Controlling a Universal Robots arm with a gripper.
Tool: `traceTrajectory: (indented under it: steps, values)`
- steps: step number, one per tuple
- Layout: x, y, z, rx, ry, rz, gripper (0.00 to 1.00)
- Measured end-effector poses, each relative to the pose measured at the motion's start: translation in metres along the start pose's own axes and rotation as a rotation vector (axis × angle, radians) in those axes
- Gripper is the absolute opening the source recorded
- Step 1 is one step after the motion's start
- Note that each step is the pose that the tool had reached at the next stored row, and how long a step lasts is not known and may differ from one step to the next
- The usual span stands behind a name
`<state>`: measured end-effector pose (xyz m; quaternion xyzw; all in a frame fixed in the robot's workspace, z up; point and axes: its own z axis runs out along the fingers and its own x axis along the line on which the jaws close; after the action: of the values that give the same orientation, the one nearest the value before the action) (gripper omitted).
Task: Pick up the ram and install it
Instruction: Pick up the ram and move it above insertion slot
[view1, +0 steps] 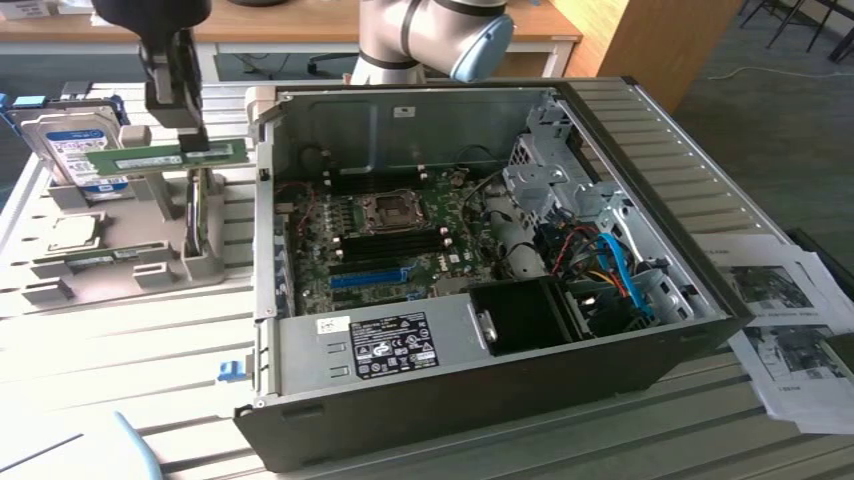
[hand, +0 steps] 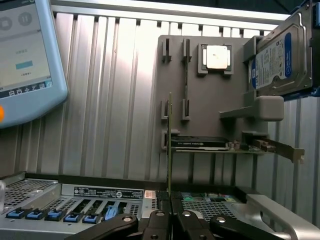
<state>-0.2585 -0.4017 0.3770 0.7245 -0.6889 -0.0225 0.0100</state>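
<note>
Tool (view1: 198, 146) grips ram (view1: 160, 158) over grey rack (view1: 134, 275) (hard drive (view1: 74, 150) slotted there).

Green ram (view1: 150, 159), blue motherboard slot (view1: 367, 277), grey holder (view1: 134, 272), black case (view1: 534, 400)

From the wrist we saw the ram (hand: 169, 145) edge-on, faces hidden; the hard drive (hand: 280, 57) was cropped.

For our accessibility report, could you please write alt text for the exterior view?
The robot's claw holds the ram, a green stick, over a grey parts holder at the exterior view's left. Beside it, an open computer case lies on its side, motherboard exposed.
</note>
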Motion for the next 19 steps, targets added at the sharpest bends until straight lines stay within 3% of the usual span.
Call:
traceTrajectory:
  steps: [19]
  values:
    - [0.002,-0.0434,-0.0021,-0.0001,0.0001,0.0,0.11]
